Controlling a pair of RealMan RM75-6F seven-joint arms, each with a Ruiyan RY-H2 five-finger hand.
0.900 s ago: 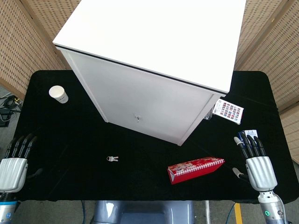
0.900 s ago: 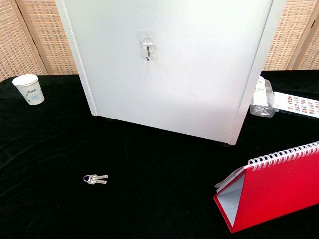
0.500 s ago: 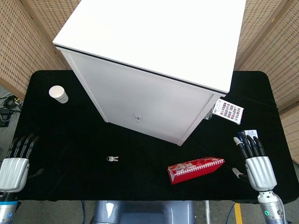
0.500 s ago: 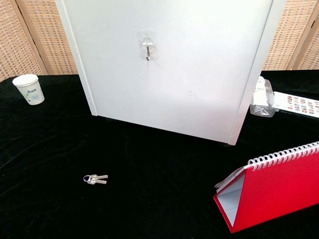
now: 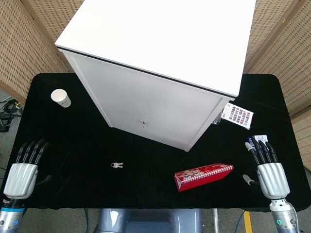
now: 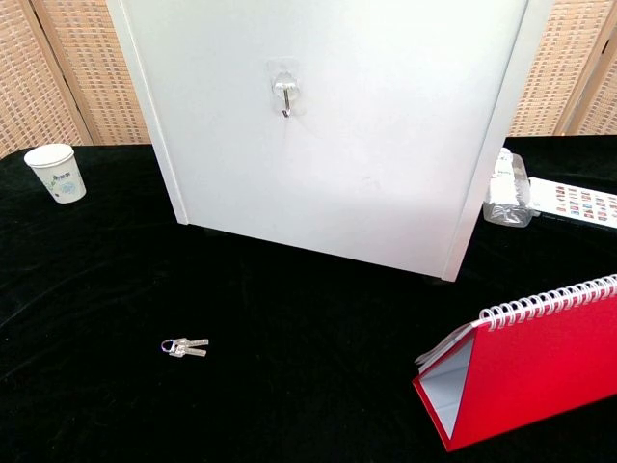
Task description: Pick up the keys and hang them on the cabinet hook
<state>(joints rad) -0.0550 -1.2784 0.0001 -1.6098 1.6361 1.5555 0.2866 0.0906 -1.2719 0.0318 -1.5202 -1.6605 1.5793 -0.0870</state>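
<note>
A small bunch of silver keys (image 5: 117,165) (image 6: 184,346) lies flat on the black table, in front of the white cabinet (image 5: 160,63) (image 6: 328,125). A metal hook (image 6: 284,97) (image 5: 142,121) sticks out of the cabinet's front face, bare. My left hand (image 5: 24,170) hovers at the table's front left corner, fingers straight and apart, holding nothing, well left of the keys. At the front right my right hand (image 5: 268,170) is likewise flat and empty. Neither hand shows in the chest view.
A paper cup (image 5: 61,98) (image 6: 56,172) stands at the back left. A red spiral calendar (image 5: 203,175) (image 6: 525,362) stands front right. A crumpled plastic bottle (image 6: 505,191) and a printed card (image 5: 237,116) lie beside the cabinet's right side.
My left hand has shifted a little to the right, toward the keys. The right hand has stayed in place. The keys have not moved.
</note>
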